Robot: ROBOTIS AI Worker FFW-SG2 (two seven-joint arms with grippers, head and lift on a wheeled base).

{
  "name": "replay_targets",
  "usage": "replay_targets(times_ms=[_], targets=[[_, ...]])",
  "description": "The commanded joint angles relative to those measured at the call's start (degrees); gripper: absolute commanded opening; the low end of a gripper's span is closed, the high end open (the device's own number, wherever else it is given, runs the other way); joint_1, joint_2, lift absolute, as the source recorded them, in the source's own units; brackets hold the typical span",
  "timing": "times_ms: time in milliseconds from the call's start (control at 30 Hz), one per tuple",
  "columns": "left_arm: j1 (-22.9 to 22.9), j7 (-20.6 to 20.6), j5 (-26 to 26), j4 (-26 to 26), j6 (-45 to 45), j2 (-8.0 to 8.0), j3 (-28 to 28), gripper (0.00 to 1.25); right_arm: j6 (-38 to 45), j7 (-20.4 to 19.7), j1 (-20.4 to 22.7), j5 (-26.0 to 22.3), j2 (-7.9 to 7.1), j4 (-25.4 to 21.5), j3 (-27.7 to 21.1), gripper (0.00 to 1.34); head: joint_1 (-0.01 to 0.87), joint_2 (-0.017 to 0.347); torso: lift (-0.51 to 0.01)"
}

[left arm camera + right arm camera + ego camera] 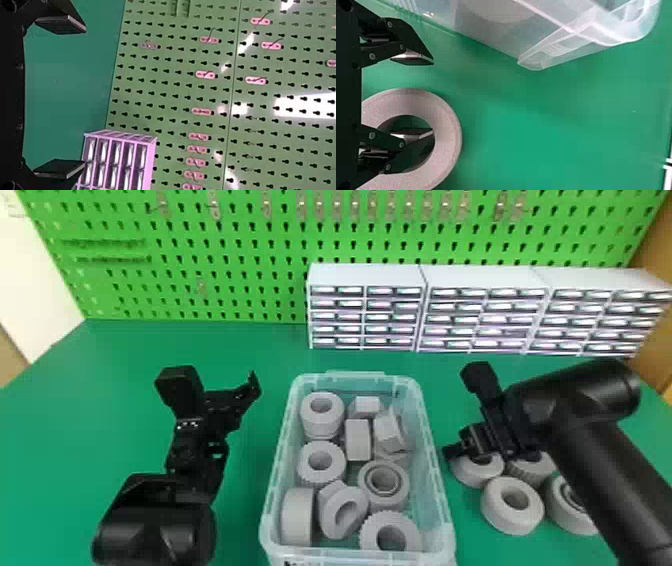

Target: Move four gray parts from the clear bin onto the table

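Right fingers [453, 451] apart, one over a gray part [449, 136]

Clear bin [360, 558]: near end cut off, head view's bottom edge. Gray part [561, 517], rightmost on desk [250, 345]: partly hidden behind right arm [615, 470]. Leftmost there [475, 479]: partly covered by right end effector [462, 414]. Drawer cabinets [480, 275]: contents blurred.

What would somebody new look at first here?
Probably the bright green pegboard standing along the back. Next, the clear bin in the middle, holding lots of gray parts, many shaped like rings. Two black robot arms come in beside it, the right gripper open above gray rings on the table.
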Motion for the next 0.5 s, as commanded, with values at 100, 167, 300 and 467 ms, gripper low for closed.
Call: replay_targets(times_ms=[100, 167, 300, 467], targets=[[0.01, 0.0, 0.0, -0.08, -0.09, 0.0, 0.08, 1.15, 3.05, 0.04, -0.58, 0.24, -0.09, -4.33, -0.28, 0.72, 0.693, 0.072, -0.052], [0.09, 0.0, 0.0, -0.08, -0.09, 0.0, 0.08, 1.15, 3.75, -0.05, -0.66, 0.86, -0.18, -5.56, -0.28, 0.72, 0.693, 0.072, -0.052], [0.09, 0.0, 0.0, -0.08, -0.09, 0.0, 0.08, 1.15, 4.45, 0.04, -0.75, 1.38, -0.18, -8.37, -0.81, 0.72, 0.693, 0.072, -0.052], [0.18, 0.0, 0.0, 0.01, -0.09, 0.0, 0.16, 1.15, 4.8, 0.04, -0.49, 1.38, -0.18, -11.36, -1.86, 0.72, 0.693, 0.072, -0.052]])
